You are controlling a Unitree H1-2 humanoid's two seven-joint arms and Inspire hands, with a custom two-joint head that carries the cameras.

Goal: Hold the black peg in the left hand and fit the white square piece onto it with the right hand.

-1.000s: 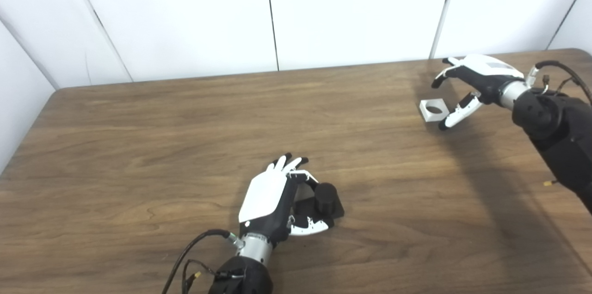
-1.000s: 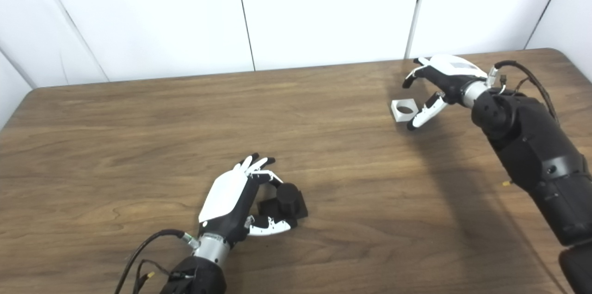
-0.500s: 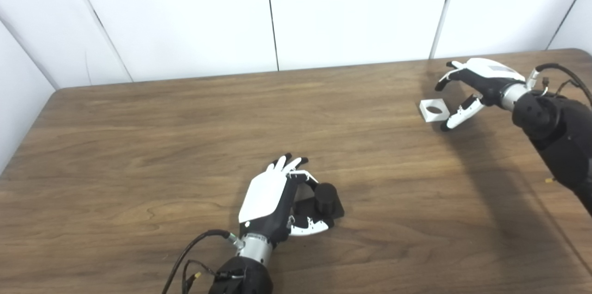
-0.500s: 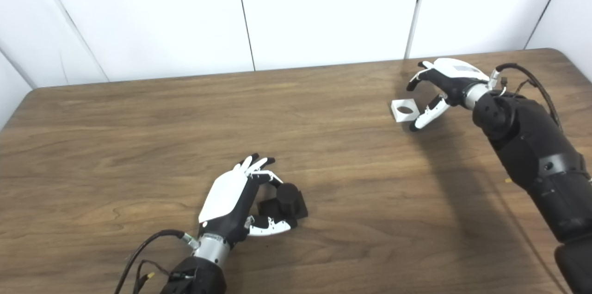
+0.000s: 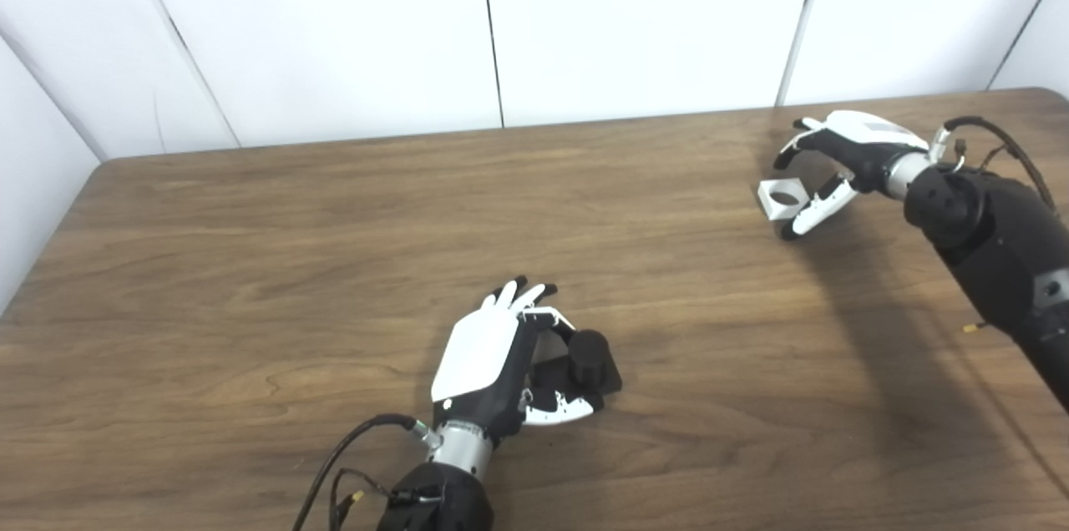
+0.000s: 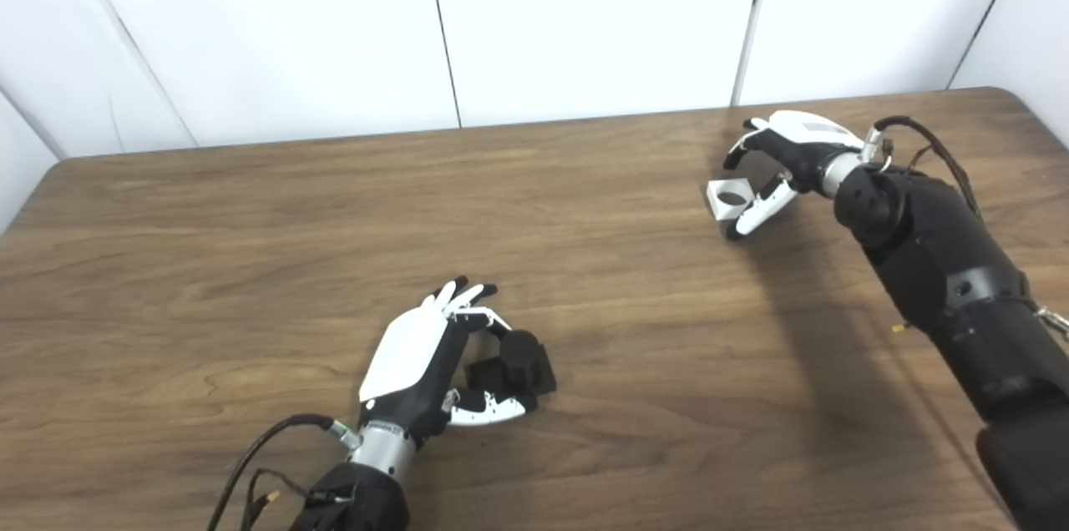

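The black peg (image 5: 589,354), a short cylinder on a square black base, stands on the wooden table (image 5: 250,264) near the front middle. My left hand (image 5: 487,360) lies just left of it, one finger and the thumb curved around the peg, the other fingers stretched out; no firm grip shows. The white square piece (image 5: 781,199), with a round hole, lies flat at the far right. My right hand (image 5: 845,149) is open over it. Its fingers arch above the piece's far side and its thumb reaches along the near right edge.
White wall panels (image 5: 635,22) stand right behind the table's far edge. The right forearm (image 5: 994,247) crosses the table's right side and throws a dark shadow (image 5: 877,331) there. Cables (image 5: 342,464) trail from the left wrist at the front edge.
My right hand has dropped a little and slid left, so its fingers and thumb now bracket the white piece. The left hand, the peg and the white piece have not moved.
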